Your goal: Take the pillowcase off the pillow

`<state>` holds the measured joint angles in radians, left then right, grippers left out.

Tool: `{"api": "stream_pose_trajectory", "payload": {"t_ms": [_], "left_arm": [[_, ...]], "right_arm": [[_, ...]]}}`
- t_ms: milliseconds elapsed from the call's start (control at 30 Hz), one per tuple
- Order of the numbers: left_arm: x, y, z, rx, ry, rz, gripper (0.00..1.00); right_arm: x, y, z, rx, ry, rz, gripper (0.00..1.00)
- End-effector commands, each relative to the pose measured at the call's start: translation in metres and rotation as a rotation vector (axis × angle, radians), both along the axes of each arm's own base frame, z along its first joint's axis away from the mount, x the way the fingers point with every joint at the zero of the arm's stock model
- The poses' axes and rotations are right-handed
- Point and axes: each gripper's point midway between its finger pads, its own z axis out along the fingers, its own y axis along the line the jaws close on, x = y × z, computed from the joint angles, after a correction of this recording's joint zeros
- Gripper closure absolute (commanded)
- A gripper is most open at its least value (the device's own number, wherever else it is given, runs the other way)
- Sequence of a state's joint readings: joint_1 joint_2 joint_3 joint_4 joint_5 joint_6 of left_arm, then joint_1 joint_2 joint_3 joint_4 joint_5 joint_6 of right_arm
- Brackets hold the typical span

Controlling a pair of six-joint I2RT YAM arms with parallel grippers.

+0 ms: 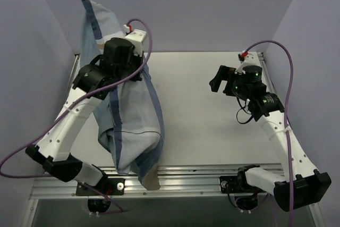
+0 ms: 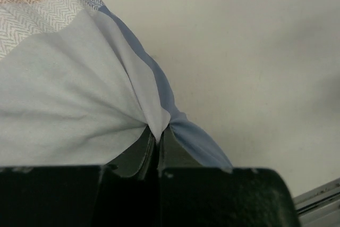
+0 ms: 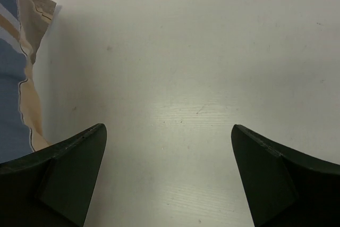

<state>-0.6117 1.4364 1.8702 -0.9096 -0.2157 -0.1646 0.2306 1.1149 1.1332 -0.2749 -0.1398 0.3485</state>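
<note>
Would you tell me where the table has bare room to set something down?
The widest bare patch is the middle of the table, between the pillowcase on the left and the right arm. The open right tool hovers over bare surface too. The left side is crowded: the cloth hangs there, pinched in the shut left tool.

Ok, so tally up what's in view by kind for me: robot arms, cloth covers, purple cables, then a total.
Robot arms: 2
Pillowcase: 1
Purple cables: 2
Total: 5
</note>
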Motion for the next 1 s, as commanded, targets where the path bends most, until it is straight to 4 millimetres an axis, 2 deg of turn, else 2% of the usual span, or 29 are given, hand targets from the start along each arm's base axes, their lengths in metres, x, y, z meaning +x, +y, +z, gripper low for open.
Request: {"api": "stream_pose_trajectory", "payload": {"t_ms": [0,33,67,133,167,267,333,367,433,467,533,567,633,667,700,733,833,900,967], "left_arm": [[0.001,-0.036,-0.06,0.202,0.175,-0.134,0.98],[0.0,-0.047,-0.077,0.221,0.221,-0.168,0.98],[0.006,-0.059,-0.107,0.259,0.288,-0.189,0.98],[0.007,-0.081,-0.142,0.259,0.354,-0.229,0.98],[0.01,-0.09,-0.166,0.276,0.398,-0.239,0.98],[0.02,-0.118,-0.197,0.264,0.425,-0.262,0.98],[0.025,-0.139,-0.199,0.221,0.404,-0.286,0.98],[0.031,-0.156,-0.197,0.18,0.379,-0.311,0.97],[0.032,-0.177,-0.193,0.133,0.355,-0.344,0.92],[0.038,-0.189,-0.183,0.101,0.317,-0.353,0.76],[0.042,-0.202,-0.167,0.058,0.277,-0.358,0.56],[0.044,-0.21,-0.152,0.025,0.237,-0.367,0.41],[0.048,-0.219,-0.117,-0.054,0.164,-0.365,0.29],[0.05,-0.221,-0.088,-0.11,0.1,-0.367,0.25],[0.046,-0.225,-0.068,-0.159,0.073,-0.395,0.17],[0.042,-0.224,-0.043,-0.209,0.035,-0.396,0.14],[0.033,-0.217,0.011,-0.314,-0.054,-0.399,0.07],[0.031,-0.208,0.031,-0.348,-0.094,-0.373,0.03],[0.031,-0.19,0.045,-0.346,-0.13,-0.328,0.03]], "right_arm": [[-0.009,0.005,0.007,0.025,-0.021,0.023,0.02],[-0.01,0.004,0.006,0.023,-0.016,0.021,0.02],[-0.011,0.005,0.006,0.022,-0.015,0.023,0.02],[-0.014,0.003,0.004,0.02,-0.013,0.019,0.02],[-0.016,0.003,0.003,0.017,-0.012,0.022,0.02],[-0.02,-0.001,0.001,0.005,-0.009,0.014,0.01],[-0.023,-0.002,0.001,0.0,-0.01,0.011,0.01],[-0.025,-0.005,0.003,-0.007,-0.016,0.002,0.01],[-0.027,-0.009,0.006,-0.012,-0.022,-0.012,0.01],[-0.029,-0.012,0.009,-0.017,-0.028,-0.024,0.01],[-0.031,-0.015,0.014,-0.025,-0.041,-0.041,0.0],[-0.032,-0.017,0.018,-0.027,-0.051,-0.05,0.0],[-0.035,-0.023,0.026,-0.034,-0.076,-0.072,0.0],[-0.037,-0.024,0.033,-0.031,-0.097,-0.075,0.0],[-0.037,-0.024,0.034,-0.028,-0.105,-0.074,0.0],[-0.038,-0.022,0.037,-0.02,-0.114,-0.065,0.0],[-0.041,-0.015,0.045,0.017,-0.141,-0.033,0.0],[-0.041,-0.009,0.043,0.039,-0.137,-0.011,0.0],[-0.041,0.002,0.039,0.076,-0.115,0.027,0.0]]}}
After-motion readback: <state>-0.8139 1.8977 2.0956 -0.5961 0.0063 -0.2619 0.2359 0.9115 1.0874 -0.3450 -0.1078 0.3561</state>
